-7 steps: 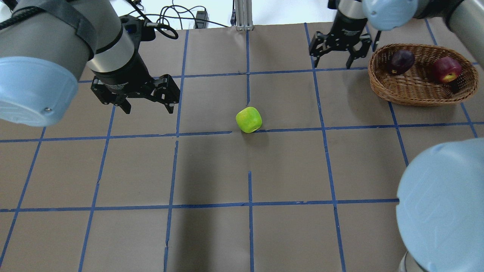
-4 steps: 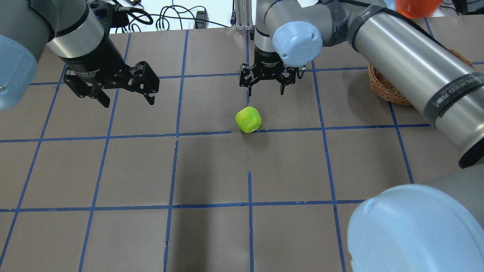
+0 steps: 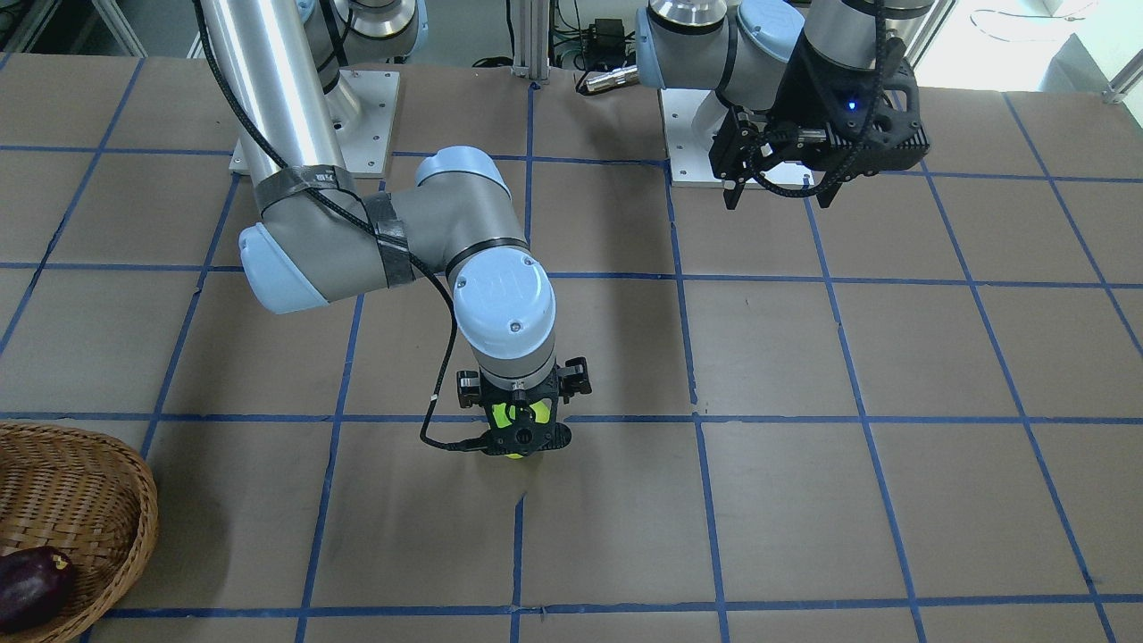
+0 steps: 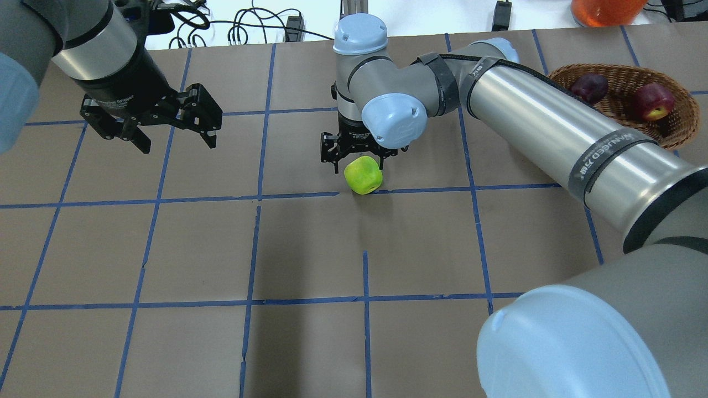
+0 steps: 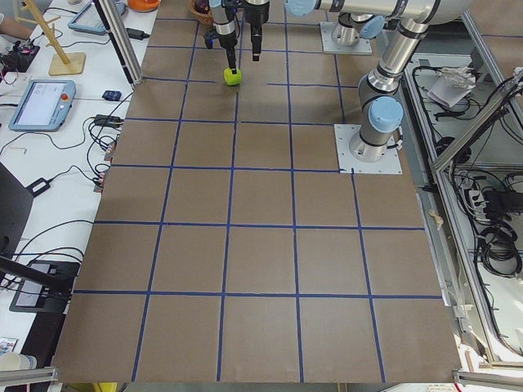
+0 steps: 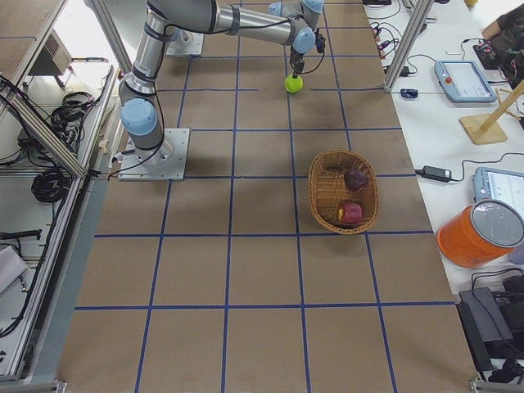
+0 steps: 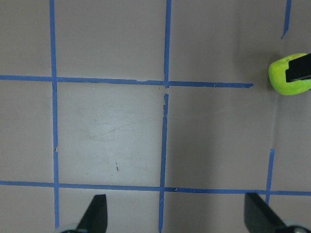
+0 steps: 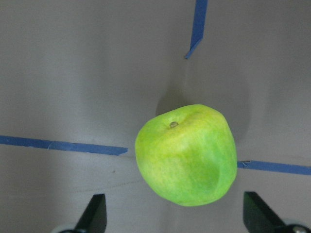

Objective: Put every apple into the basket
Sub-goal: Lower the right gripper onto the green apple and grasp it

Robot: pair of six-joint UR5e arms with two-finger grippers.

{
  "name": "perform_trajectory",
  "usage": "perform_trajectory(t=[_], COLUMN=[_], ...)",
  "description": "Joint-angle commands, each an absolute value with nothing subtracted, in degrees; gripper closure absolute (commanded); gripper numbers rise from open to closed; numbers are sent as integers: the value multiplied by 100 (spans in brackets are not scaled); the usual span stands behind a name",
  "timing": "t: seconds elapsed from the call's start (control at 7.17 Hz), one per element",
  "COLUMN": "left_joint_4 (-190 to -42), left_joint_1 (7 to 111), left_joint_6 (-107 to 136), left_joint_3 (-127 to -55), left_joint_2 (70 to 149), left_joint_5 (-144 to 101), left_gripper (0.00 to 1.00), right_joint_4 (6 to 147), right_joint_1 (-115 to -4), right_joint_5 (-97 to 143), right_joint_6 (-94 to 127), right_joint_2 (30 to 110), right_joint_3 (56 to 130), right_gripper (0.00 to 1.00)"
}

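The lime green apple [image 4: 363, 174] lies on the brown table near its middle, also in the right wrist view [image 8: 187, 155] and front view [image 3: 507, 415]. My right gripper [image 4: 358, 158] is open and hangs just above it, fingers [image 8: 95, 216] spread wider than the apple. The wicker basket [image 4: 677, 130] stands at the far right and holds the maroon apple [image 4: 589, 87] and the red apple [image 4: 652, 102]. My left gripper [image 4: 178, 145] is open and empty, raised over the far left; its wrist view shows the green apple [image 7: 286, 82] at the right edge.
Blue tape lines grid the table. An orange container [image 4: 605, 11] stands beyond the basket. Cables [image 4: 243, 27] and an aluminium post [image 4: 354, 22] lie at the far edge. The right arm's long link [image 4: 553, 127] reaches across in front of the basket.
My right arm has swung from beside the basket to the table's middle and come down over the green apple. My left gripper has stayed at the far left. The apple has not moved.
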State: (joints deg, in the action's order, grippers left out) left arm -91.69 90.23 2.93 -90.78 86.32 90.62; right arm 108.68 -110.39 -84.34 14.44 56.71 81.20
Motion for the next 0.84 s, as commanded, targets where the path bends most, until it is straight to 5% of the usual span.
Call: perform_trajectory(t=[0.0,0.7], left_joint_4=[-9114,-9123], left_joint_1=[9018,9026], left_joint_6=[290,290], left_joint_3=[-9088,-9097], left_joint_2=[8640,8640], left_joint_5=[9070,9070], left_gripper=[0,0], right_joint_4=[11396,11690], right_joint_1=[-11048,-11030], right_joint_5=[-8473,-8534], right_joint_6=[1468,1485], right_joint_2=[5328,5150], right_joint_3=[8174,8218], right_gripper=[0,0])
